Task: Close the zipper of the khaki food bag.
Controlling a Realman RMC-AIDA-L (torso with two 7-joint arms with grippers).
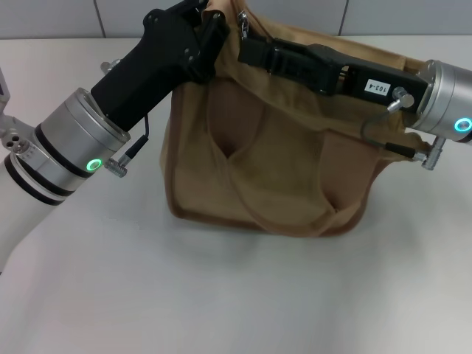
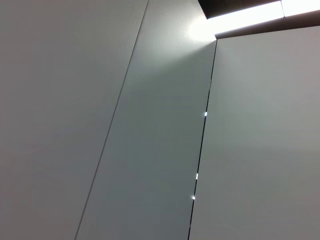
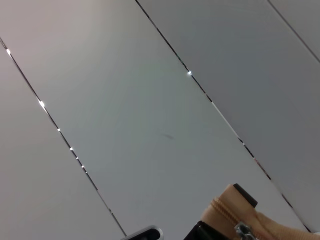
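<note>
Your left claw (image 1: 212, 33) sits at the top left corner of the khaki food bag (image 1: 273, 162) on the worktop (image 1: 221, 295). Your right claw (image 1: 251, 50) is beside the zipper (image 1: 242, 26) pull there. You cannot tell how open either claw is.

Desk (image 1: 221, 295): plain white top, matte, filling most of the head view, with soft shadows on it.

Rear wall (image 1: 66, 18): pale grey panels behind the desk's far edge, split by thin vertical seams.

Wall panels (image 2: 150, 150): large flat grey-white sheets in the left wrist view, separated by narrow dark joints with small bright glints.

Light strip (image 2: 250, 12): bright white band set in a dark recess.

Panelling (image 3: 150, 115): same grey sheets with diagonal dark seams in the right wrist view.
</note>
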